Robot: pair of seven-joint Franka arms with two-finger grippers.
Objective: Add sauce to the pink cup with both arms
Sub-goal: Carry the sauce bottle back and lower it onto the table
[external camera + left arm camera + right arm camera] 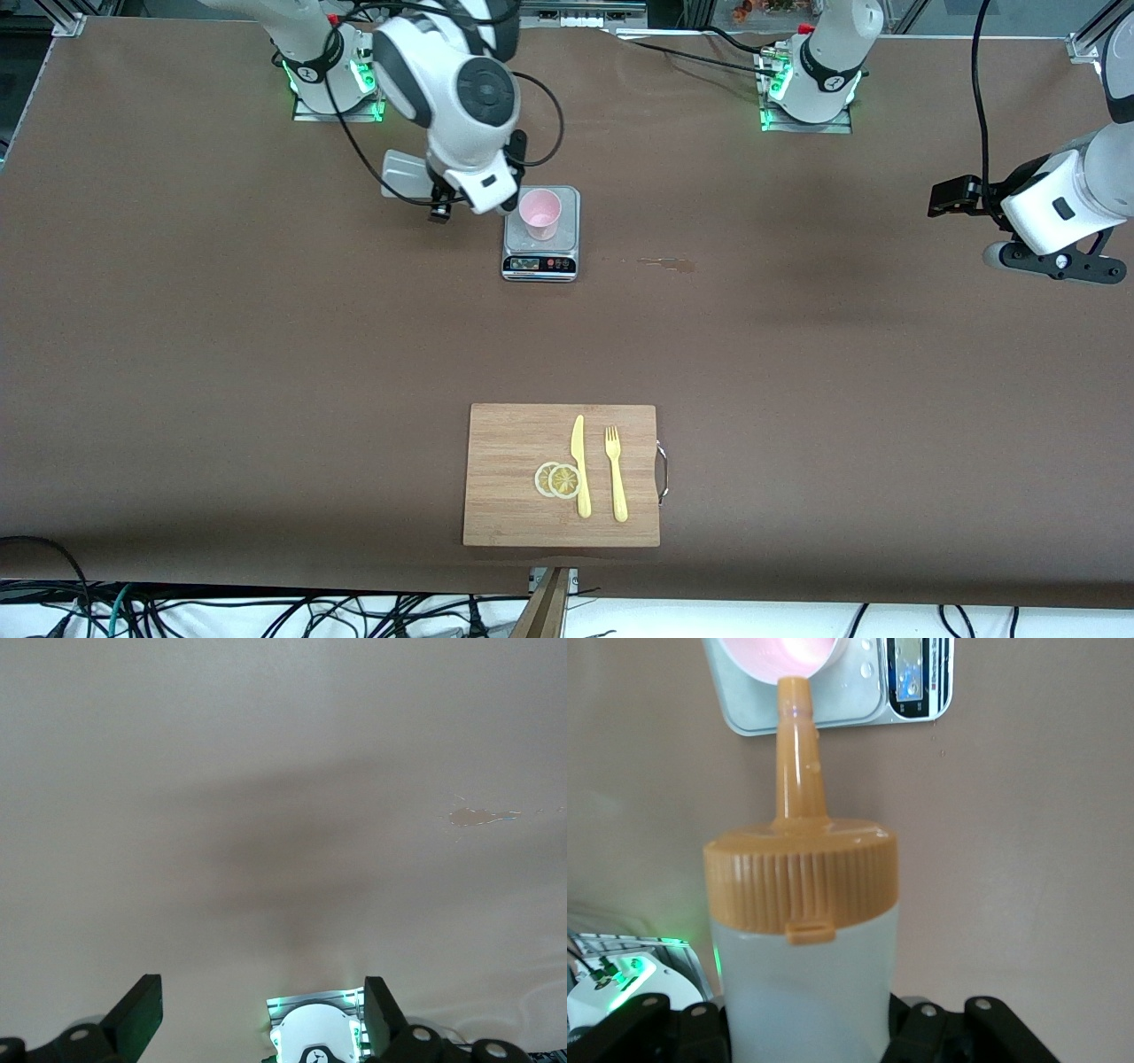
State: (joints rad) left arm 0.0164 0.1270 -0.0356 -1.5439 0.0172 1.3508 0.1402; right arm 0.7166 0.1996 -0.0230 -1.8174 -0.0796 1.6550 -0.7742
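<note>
Sauce [804, 904], partly hidden from the front, shows clearly only in right wrist view.

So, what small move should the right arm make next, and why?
Probably tip the sauce bottle a little further over the pink cup. The right pincer is shut on the bottle, and its nozzle points at the cup's rim on the scale. No sauce shows in the cup. The left pincer waits open.
</note>
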